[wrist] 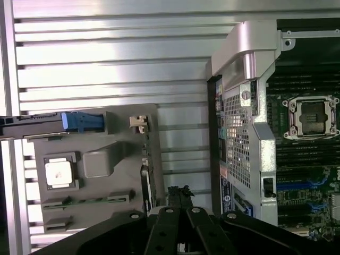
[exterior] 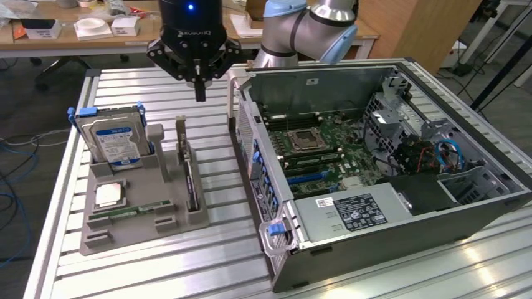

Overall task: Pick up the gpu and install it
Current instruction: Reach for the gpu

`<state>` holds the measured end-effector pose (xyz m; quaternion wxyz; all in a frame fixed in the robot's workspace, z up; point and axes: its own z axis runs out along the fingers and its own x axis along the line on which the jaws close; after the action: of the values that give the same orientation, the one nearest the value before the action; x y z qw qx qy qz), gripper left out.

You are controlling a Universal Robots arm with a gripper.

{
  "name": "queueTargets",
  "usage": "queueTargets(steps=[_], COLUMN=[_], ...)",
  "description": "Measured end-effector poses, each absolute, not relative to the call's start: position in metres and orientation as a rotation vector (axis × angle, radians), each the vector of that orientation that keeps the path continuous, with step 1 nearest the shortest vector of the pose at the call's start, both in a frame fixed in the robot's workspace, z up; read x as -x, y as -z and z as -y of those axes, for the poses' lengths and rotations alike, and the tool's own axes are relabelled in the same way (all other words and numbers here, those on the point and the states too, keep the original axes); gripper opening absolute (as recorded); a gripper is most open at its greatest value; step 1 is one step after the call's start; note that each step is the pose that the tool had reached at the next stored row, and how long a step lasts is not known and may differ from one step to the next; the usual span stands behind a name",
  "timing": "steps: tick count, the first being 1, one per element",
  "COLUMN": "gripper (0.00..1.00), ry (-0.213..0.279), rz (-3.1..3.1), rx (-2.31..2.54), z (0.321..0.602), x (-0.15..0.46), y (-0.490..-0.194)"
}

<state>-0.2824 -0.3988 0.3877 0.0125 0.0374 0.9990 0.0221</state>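
Exterior view: gripper (exterior: 199,92) hangs above slatted table (exterior: 149,274), fingers pressed together, nothing between them. Gpu (exterior: 189,177) stands on edge in grey holder (exterior: 137,227), on side toward open computer case (exterior: 349,261). Hard drive (exterior: 116,138) upright at holder's far end. Gripper apart from gpu, above its far end.

Wrist view: shut fingertips of gripper (wrist: 179,194) hover over table slats between holder (wrist: 101,159) and case (wrist: 249,106), just beside gpu (wrist: 147,183), seen edge-on in its slot, untouched.

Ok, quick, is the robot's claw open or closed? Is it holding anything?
Gripper: closed, holding nothing. The gpu stands in the gray holder.
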Motion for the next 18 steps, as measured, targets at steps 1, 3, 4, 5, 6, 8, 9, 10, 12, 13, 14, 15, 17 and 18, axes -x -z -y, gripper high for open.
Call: queueTargets(steps=[1, 3, 4, 5, 6, 8, 9, 10, 12, 13, 14, 15, 17, 18], gripper=[0.11, 0.11, 0.11, 0.11, 0.11, 0.11, 0.11, 0.11, 0.11, 0.11, 0.11, 0.11, 0.11, 0.11], ry=[-0.069, -0.069, -0.069, -0.069, -0.069, -0.069, -0.069, -0.069, -0.069, -0.069, -0.069, -0.069, -0.069, -0.069], rz=[-3.114, -3.114, -3.114, -3.114, -3.114, -3.114, -3.114, -3.114, -3.114, -3.114, -3.114, -3.114, -3.114, -3.114], rx=[-0.117, -0.116, -0.117, -0.117, -0.117, -0.117, -0.117, -0.117, -0.117, -0.117, -0.117, -0.117, -0.117, -0.117], z=[0.399, 0.399, 0.399, 0.399, 0.399, 0.399, 0.399, 0.399, 0.399, 0.399, 0.399, 0.399, 0.399, 0.399], x=[0.283, 0.285, 0.286, 0.286, 0.287, 0.289, 0.289, 0.29, 0.291, 0.292, 0.293, 0.293, 0.295, 0.295], y=[-0.388, -0.388, -0.388, -0.388, -0.388, -0.388, -0.387, -0.387, -0.387, -0.387, -0.387, -0.387, -0.387, -0.387])
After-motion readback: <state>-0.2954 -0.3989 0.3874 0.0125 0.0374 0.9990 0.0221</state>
